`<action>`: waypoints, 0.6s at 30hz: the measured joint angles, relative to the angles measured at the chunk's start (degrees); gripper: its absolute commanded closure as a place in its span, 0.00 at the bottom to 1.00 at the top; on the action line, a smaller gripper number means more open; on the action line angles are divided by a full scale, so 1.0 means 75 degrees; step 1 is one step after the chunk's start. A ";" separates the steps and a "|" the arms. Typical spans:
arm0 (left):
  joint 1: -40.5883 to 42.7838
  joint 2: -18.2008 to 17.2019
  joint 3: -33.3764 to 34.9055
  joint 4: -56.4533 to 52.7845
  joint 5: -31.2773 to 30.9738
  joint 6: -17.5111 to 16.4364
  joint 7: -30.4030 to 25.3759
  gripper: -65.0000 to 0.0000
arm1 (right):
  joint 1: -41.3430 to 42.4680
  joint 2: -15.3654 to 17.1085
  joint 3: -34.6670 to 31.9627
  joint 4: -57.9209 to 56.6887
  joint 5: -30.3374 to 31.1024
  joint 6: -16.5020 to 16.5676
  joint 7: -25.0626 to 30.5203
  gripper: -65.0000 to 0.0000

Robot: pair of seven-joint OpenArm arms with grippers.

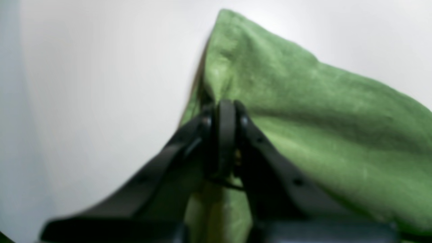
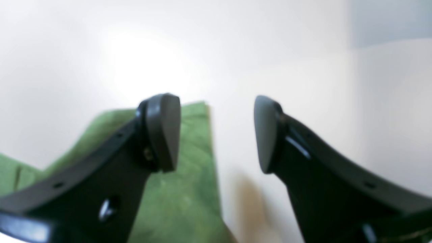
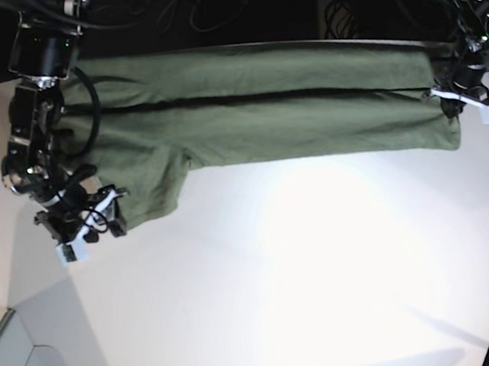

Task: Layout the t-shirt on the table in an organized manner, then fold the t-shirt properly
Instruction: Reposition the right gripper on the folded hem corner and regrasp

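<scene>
- The olive-green t-shirt (image 3: 254, 115) lay stretched in a long, folded band across the far part of the white bench (image 3: 307, 264), reaching almost from one arm to the other.
- The left claw (image 1: 225, 135), at the right of the base view, was clenched on the shirt's corner; its wrist camera showed the black tips pressed together with green cloth bunched between and behind them, rising to a peak above the bench.
- In the base view that same claw (image 3: 464, 92) sat at the band's right end, where the cloth hung slightly down.
- The right claw (image 2: 216, 133) stood released, its two dark pads well apart with bare bench visible between them.
- One pad (image 2: 163, 131) hovered over a sleeve's edge (image 2: 189, 162), the other over the white surface; whether either touched anything could not be told.
- From the base camera, the right claw (image 3: 85, 220) sat at the shirt's left end, beside the sleeve (image 3: 144, 190) that dropped toward the viewer.
</scene>
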 measured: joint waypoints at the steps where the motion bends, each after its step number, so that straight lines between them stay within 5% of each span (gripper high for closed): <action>1: 0.0003 0.0000 0.0000 0.0000 0.0003 0.0000 0.0012 1.00 | 0.0125 -0.0003 -0.0041 -0.0344 -0.0029 -0.0012 -0.0044 0.47; 18: -0.0128 0.0000 -0.0003 0.0000 -0.0003 0.0000 0.0038 1.00 | 0.0268 0.0003 -0.0880 -0.1422 0.0003 -0.0017 0.0682 0.47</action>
